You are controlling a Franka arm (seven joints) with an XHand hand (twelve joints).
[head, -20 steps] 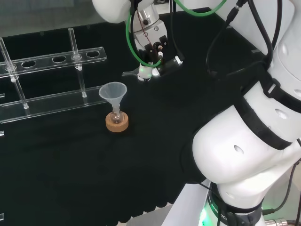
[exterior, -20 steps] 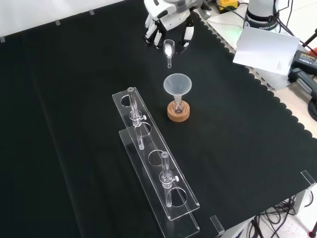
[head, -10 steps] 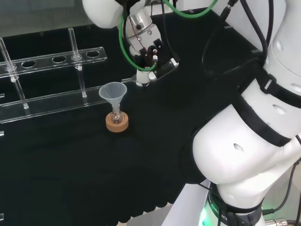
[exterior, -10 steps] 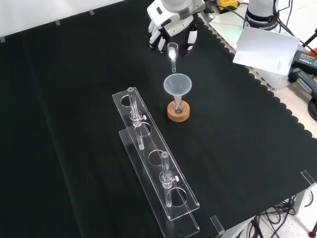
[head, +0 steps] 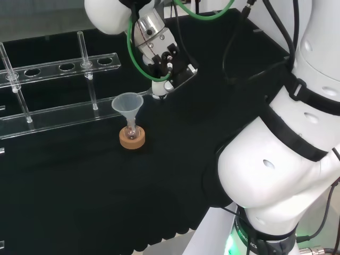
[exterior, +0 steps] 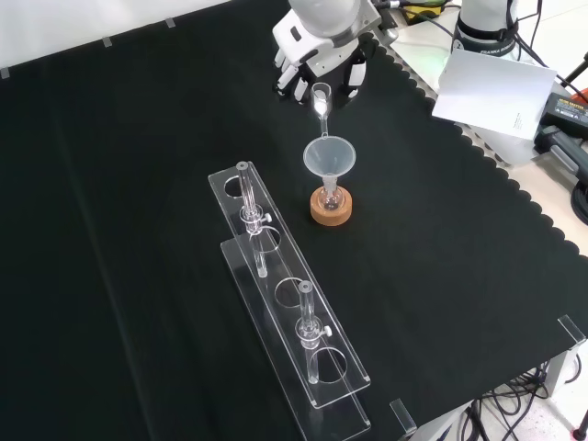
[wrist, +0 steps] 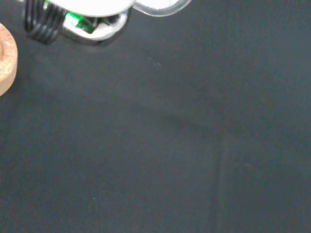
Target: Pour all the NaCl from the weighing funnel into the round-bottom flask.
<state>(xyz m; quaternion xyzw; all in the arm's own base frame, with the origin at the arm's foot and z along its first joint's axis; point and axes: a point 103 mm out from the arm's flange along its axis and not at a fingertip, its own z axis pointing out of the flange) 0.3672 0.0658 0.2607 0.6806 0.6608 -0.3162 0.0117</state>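
My black and white hand (exterior: 322, 57) had its fingers curled round the small clear glass weighing funnel (exterior: 321, 98), white salt showing inside it. In the front view its long axis ran down from my fingers, spout tip just above the rim of the wide translucent plastic funnel (exterior: 329, 156) seated in the little round-bottom flask (exterior: 331, 195) on its cork ring (head: 132, 138)
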